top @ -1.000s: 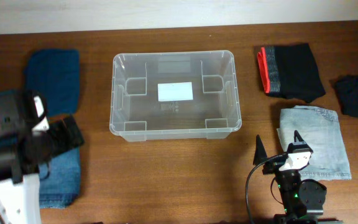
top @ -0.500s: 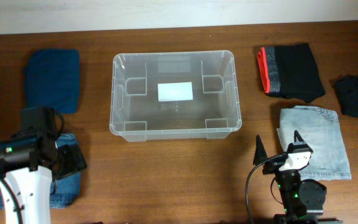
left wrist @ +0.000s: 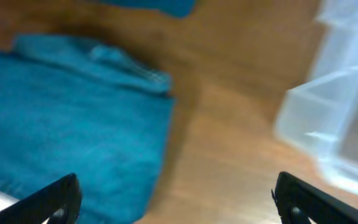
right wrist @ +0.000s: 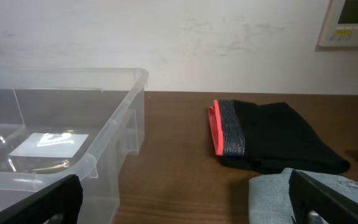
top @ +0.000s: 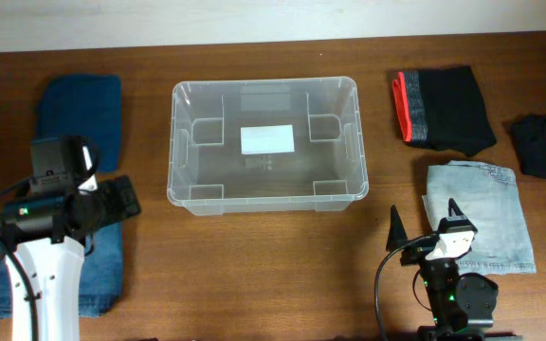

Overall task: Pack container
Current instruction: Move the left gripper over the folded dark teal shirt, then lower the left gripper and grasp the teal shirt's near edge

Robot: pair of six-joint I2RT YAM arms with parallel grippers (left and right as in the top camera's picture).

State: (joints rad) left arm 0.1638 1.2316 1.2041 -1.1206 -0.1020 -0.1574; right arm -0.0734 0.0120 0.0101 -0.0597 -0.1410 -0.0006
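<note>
Gripper on left (left wrist: 176,200) hovers agape, seemingly over blue cloth (left wrist: 73,124).

The wooden counter (top: 273,275) carries folded clothes. At the left lie a dark blue cloth (top: 81,118) and a lighter blue one (top: 102,270) nearer the front. At the right are a black garment with a red band (top: 448,109), a small black piece with a white logo (top: 545,144), and pale jeans (top: 486,213).
</note>
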